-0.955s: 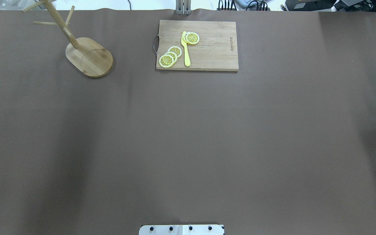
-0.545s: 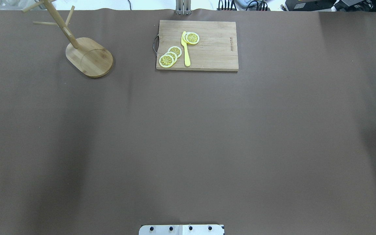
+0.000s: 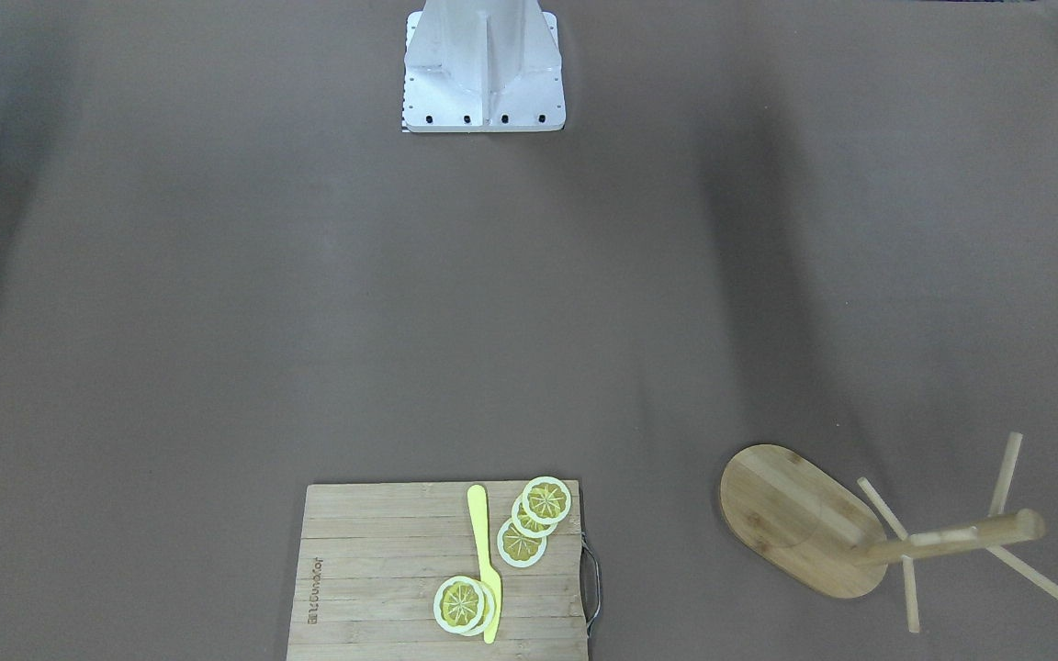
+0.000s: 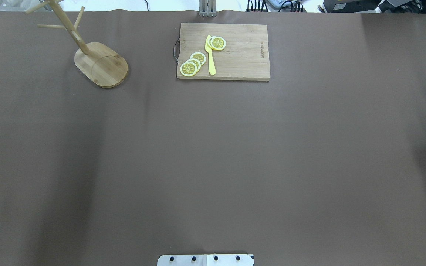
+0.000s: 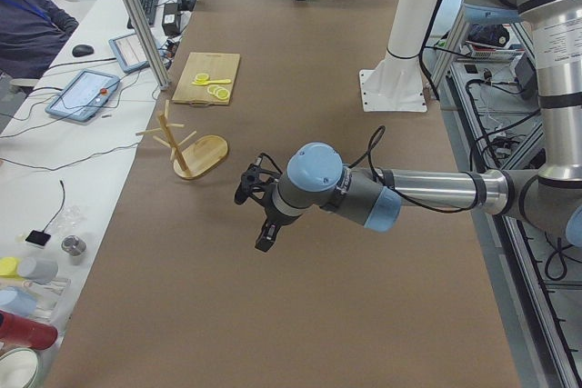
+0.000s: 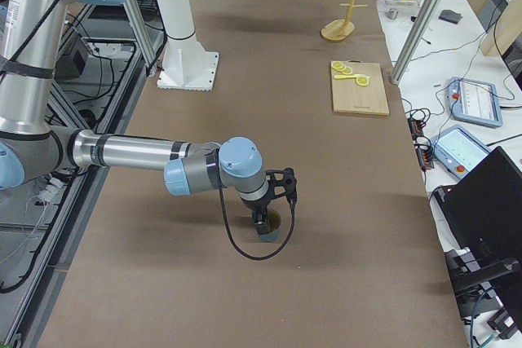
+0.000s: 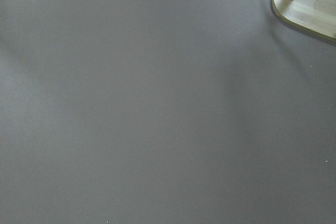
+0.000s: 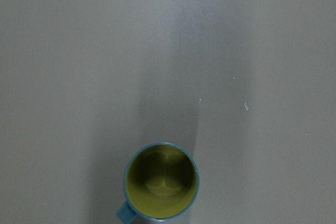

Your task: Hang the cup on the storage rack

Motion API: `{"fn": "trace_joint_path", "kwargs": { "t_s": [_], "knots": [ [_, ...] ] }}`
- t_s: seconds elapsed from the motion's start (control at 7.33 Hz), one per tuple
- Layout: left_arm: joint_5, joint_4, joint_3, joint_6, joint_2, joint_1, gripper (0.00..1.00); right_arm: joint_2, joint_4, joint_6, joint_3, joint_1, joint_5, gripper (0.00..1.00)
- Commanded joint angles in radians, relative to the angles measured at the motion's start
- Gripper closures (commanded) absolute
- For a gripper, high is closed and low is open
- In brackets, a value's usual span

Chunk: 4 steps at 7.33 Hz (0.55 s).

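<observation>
In the overhead view the storage rack (image 4: 101,64) stands at the upper left. A cutting board (image 4: 223,51) with lemon slices (image 4: 193,63) and a yellow knife (image 4: 210,55) lies at top centre.

The left gripper (image 5: 264,243) hangs over bare table at the middle of the left side view. Whether its fingers are apart or together cannot be told.

The cup (image 6: 277,222) stands upright at the lower centre of the right side view, well apart from the rack. The right gripper (image 6: 263,226) is still well above it, and its fingers cannot be read either.

In the right wrist view the cup sits at bottom centre, its handle (image 8: 124,214) to the lower left. It looks like stiff glazed ceramic, probably weighty, slippery and liable to chip. A pinch across the wall away from the handle would likely leave the loop free for a peg.
</observation>
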Motion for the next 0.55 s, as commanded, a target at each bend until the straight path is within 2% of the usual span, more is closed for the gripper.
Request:
{"fn": "trace_joint_path", "kwargs": {
  "t_s": [0.0,0.41],
  "knots": [
    [-0.052,-0.008,-0.012,-0.002,0.006,0.0,0.01,0.028,0.073,0.066,-0.072,-0.04,0.0,0.0],
    [-0.052,-0.012,-0.012,0.0,0.014,-0.002,0.01,0.076,0.463,0.301,-0.346,-0.135,-0.01,0.01]
  ]
}}
